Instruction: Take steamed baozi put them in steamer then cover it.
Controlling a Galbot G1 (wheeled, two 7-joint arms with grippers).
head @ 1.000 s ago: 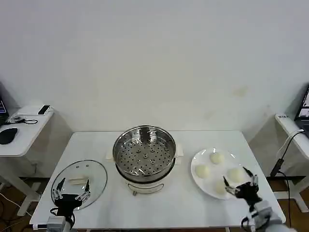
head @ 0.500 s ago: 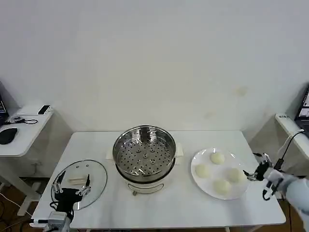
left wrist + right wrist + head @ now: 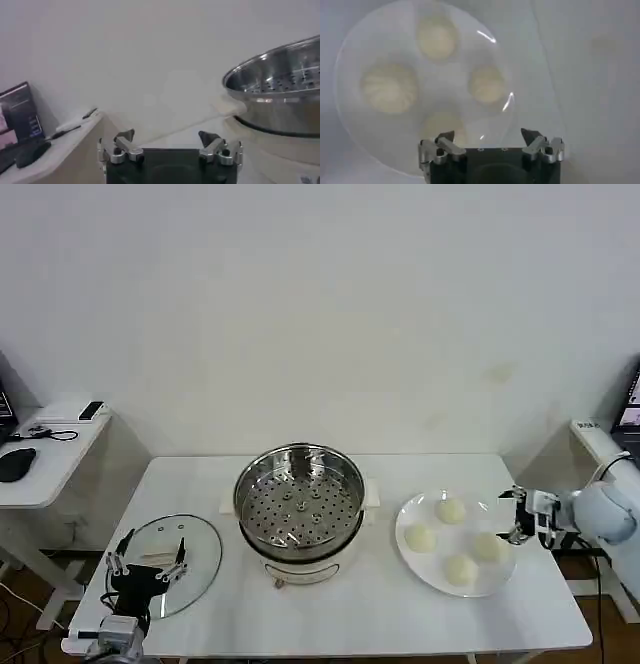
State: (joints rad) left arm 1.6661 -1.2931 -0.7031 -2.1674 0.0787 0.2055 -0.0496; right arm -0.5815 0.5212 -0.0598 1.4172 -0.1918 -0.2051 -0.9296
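Four cream baozi (image 3: pixel 451 510) on plate (image 3: pixel 407 522), steamer (image 3: pixel 299 502) shiny, unlidded. Right gripper (image 3: pixel 517 517) beside plate, fingers wide, holding nothing.

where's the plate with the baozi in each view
Head view: the white plate lies on the table right of the steamer, holding four baozi, with the right gripper open at its right edge.
Left wrist view: the plate is not in it.
Right wrist view: the plate lies beyond the open gripper, four baozi on it.
Shared landmark: the four buns, seen in the head and right wrist views.
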